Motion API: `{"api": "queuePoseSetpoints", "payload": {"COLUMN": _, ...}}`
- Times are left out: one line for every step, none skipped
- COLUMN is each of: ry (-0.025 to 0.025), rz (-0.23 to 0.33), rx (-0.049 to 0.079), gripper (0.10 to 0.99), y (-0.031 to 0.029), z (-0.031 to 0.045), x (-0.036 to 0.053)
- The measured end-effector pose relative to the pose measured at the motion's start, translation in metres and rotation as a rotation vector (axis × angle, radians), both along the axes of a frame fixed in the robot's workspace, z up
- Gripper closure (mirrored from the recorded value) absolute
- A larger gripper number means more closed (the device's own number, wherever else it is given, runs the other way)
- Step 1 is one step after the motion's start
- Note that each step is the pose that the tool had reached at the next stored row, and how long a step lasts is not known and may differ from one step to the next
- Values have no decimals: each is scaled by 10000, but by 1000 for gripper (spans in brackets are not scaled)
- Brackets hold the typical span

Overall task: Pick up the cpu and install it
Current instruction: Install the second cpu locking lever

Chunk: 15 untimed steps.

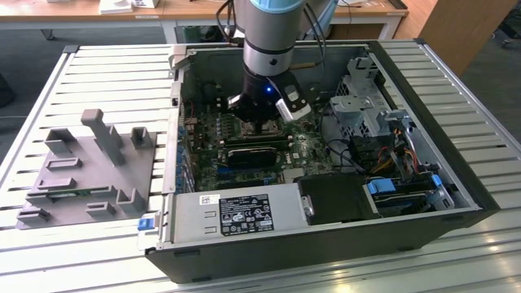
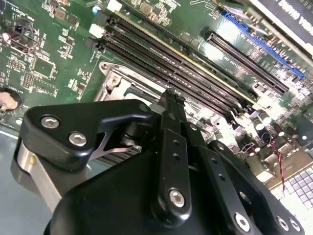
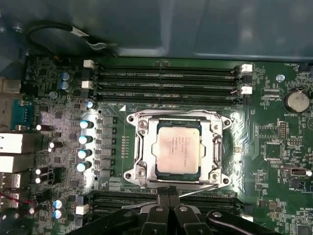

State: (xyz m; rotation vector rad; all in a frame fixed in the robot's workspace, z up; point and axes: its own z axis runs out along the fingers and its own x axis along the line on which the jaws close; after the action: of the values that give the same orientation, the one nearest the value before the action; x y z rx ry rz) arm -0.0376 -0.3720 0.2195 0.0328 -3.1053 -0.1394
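since the cpu point(image 3: 178, 148) already lies flat in the socket point(image 3: 137, 147) on the motherboard point(image 3: 274, 132), the gripper point(image 3: 168, 193), fingers pressed together and empty just beside the socket frame, should stay clear of the chip and keep it square.

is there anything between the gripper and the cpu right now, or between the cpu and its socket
Nothing visible does. In the first wrist view the cpu already lies flat inside the socket frame on the motherboard, its top uncovered. The gripper sits beside the socket's edge, fingers together, with no cable or part between them.
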Motion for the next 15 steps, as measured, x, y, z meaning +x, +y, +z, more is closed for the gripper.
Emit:
{"api": "queuePoseSetpoints", "payload": {"ry": 0, "rz": -1, "rx": 48, "gripper": 980, "y": -15, "z": -2, "x": -9}}
{"api": "queuePoseSetpoints", "payload": {"ry": 0, "rz": -1, "rx": 95, "gripper": 980, "y": -26, "z": -5, "x": -21}}
{"api": "queuePoseSetpoints", "payload": {"ry": -1, "rz": 0, "rx": 134, "gripper": 980, "y": -35, "z": -8, "x": -35}}
{"api": "queuePoseSetpoints", "payload": {"ry": -1, "rz": 0, "rx": 166, "gripper": 980, "y": -44, "z": -12, "x": -48}}
{"api": "queuePoseSetpoints", "payload": {"ry": 0, "rz": 1, "rx": 189, "gripper": 980, "y": -54, "z": -17, "x": -60}}
{"api": "queuePoseSetpoints", "payload": {"ry": 0, "rz": 0, "rx": 209, "gripper": 980, "y": -65, "z": -22, "x": -70}}
{"api": "queuePoseSetpoints", "payload": {"ry": 0, "rz": 0, "rx": 229, "gripper": 980, "y": -74, "z": -27, "x": -78}}
{"api": "queuePoseSetpoints", "payload": {"ry": 0, "rz": 1, "rx": 245, "gripper": 980, "y": -81, "z": -33, "x": -85}}
{"api": "queuePoseSetpoints", "payload": {"ry": 0, "rz": 0, "rx": 260, "gripper": 980, "y": -87, "z": -42, "x": -90}}
{"api": "queuePoseSetpoints", "payload": {"ry": -1, "rz": 1, "rx": 272, "gripper": 980, "y": -87, "z": -55, "x": -91}}
{"api": "queuePoseSetpoints", "payload": {"ry": 0, "rz": 2, "rx": 285, "gripper": 980, "y": -88, "z": -68, "x": -93}}
{"api": "queuePoseSetpoints", "payload": {"ry": 0, "rz": 1, "rx": 307, "gripper": 980, "y": -88, "z": -79, "x": -93}}
{"api": "queuePoseSetpoints", "payload": {"ry": 0, "rz": -1, "rx": 336, "gripper": 980, "y": -88, "z": -90, "x": -94}}
{"api": "queuePoseSetpoints", "payload": {"ry": 1, "rz": -1, "rx": 369, "gripper": 980, "y": -89, "z": -100, "x": -95}}
{"api": "queuePoseSetpoints", "payload": {"ry": 1, "rz": -1, "rx": 415, "gripper": 980, "y": -95, "z": -105, "x": -94}}
